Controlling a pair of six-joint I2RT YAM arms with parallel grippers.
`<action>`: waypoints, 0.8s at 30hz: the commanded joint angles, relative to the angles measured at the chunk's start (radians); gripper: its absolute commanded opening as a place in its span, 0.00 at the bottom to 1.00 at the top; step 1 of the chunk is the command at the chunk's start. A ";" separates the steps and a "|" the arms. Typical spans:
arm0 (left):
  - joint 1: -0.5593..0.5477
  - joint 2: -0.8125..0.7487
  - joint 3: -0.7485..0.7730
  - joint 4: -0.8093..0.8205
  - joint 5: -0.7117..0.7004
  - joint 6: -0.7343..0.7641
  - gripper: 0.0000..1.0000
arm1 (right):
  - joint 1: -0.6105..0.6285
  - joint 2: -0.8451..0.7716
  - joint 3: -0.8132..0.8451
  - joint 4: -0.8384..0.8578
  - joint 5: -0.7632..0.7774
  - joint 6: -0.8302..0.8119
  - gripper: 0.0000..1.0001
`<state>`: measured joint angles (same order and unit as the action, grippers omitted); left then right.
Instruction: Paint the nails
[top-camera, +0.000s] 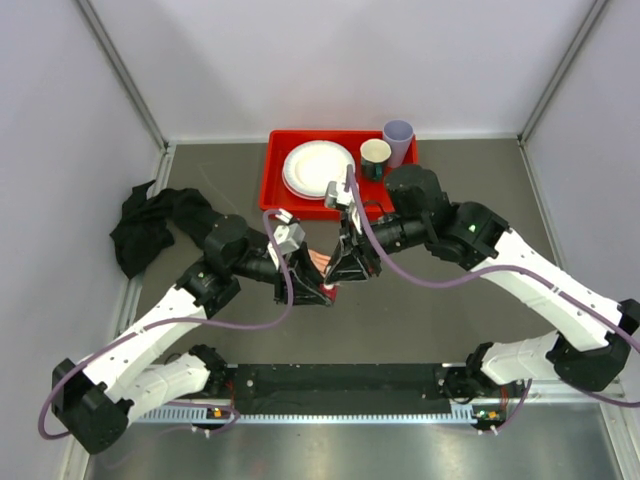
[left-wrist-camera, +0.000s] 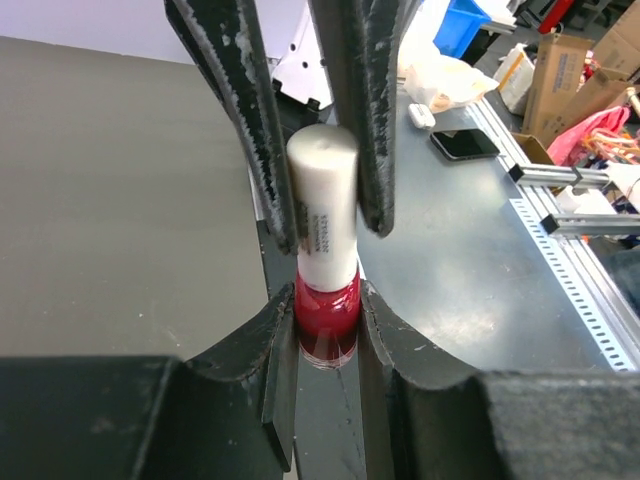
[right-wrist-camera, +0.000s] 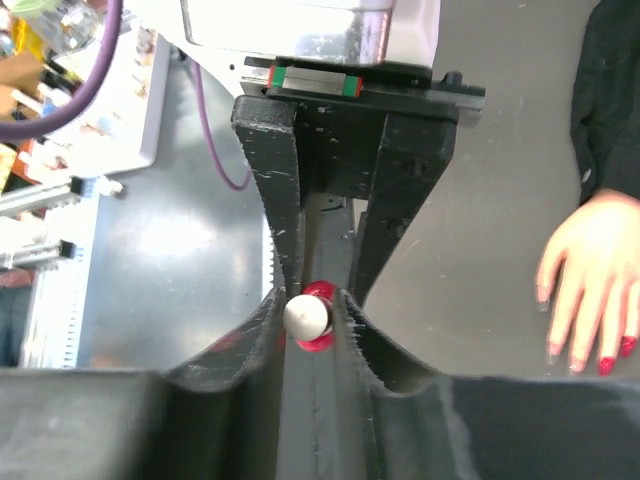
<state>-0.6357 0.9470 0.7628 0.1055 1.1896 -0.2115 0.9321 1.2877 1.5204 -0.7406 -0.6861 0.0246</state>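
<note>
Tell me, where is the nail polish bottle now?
In the top view the bottle is at mid-table, near the mannequin hand: the left gripper clamps its red body, the right gripper its white cap.

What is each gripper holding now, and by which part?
The left gripper holds the nail polish bottle by its red glass body; the right gripper grips its white cap.

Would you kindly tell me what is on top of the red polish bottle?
A white cap, clamped by the right gripper; the left gripper holds the bottle itself. Whether a brush hangs beneath the cap cannot be seen: it is covered.
</note>
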 joint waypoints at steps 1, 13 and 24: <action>-0.001 -0.008 0.023 0.010 -0.054 0.046 0.00 | -0.007 0.002 0.038 0.021 -0.058 -0.020 0.08; 0.008 -0.106 0.033 -0.191 -0.995 0.196 0.00 | 0.319 -0.090 -0.161 0.141 1.308 0.414 0.00; 0.010 -0.111 0.018 -0.155 -0.760 0.204 0.00 | 0.386 0.007 -0.010 0.090 1.323 0.433 0.16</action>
<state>-0.6601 0.8371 0.7681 -0.1349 0.4625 0.0067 1.2987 1.3296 1.4269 -0.5526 0.6456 0.5240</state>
